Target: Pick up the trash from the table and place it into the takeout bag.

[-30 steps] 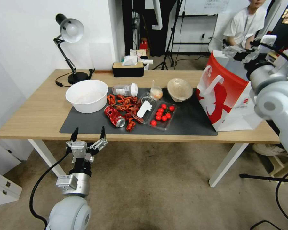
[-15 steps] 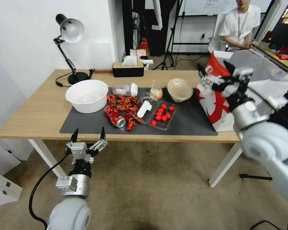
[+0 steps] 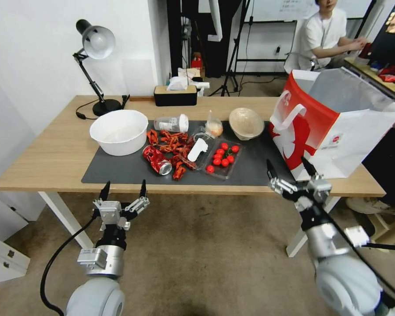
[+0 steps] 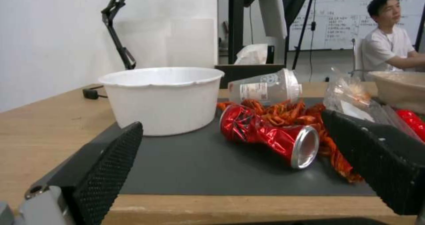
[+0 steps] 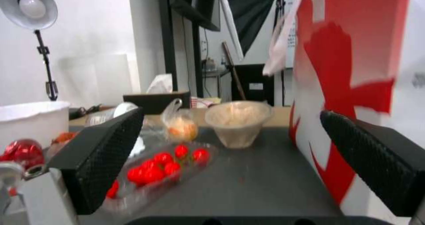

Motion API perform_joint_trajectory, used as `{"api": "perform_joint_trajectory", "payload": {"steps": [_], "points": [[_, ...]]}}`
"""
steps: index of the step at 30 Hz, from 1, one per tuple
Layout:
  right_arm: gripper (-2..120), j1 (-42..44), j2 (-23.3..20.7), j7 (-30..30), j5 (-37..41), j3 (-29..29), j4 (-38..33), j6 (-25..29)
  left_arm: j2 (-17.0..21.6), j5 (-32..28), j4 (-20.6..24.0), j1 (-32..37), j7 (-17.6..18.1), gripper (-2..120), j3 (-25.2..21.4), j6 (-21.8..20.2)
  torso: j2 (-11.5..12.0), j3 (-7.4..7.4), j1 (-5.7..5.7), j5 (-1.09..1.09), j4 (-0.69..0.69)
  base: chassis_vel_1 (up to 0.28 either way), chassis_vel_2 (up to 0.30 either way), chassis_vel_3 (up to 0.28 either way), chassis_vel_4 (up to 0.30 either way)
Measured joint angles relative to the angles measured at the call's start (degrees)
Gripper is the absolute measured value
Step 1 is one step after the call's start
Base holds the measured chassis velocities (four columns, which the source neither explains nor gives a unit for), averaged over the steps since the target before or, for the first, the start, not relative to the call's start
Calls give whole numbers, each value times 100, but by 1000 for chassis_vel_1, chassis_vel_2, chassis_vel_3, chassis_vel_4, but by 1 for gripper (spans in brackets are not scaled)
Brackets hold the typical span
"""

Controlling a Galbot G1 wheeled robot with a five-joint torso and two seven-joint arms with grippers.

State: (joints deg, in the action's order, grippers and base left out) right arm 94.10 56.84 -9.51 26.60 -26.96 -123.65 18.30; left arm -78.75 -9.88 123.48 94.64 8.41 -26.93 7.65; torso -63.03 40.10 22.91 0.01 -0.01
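The right gripper has dropped from the takeout bag to lower right, fingers spread, empty; left gripper spread lower left; next pick likely: crushed red can, mid-frame.

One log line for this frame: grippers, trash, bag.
left gripper: open, empty, at table front edge | right gripper: open, empty, before takeout bag | crushed red can: on mat
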Motion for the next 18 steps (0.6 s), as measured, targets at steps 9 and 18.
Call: {"api": "perform_joint_trajectory", "payload": {"steps": [9,18], "points": [[100,256,136,304,168,-55,219,190,-16,13,-84,78,-14,100,-8,41,0,0,0,-1,2,0,0,0,0],[100,341,218,377,193,5,443,206,3,13,-179,134,-21,100,-26,143,0,1,1,-1,1,0,0,0,0]]}}
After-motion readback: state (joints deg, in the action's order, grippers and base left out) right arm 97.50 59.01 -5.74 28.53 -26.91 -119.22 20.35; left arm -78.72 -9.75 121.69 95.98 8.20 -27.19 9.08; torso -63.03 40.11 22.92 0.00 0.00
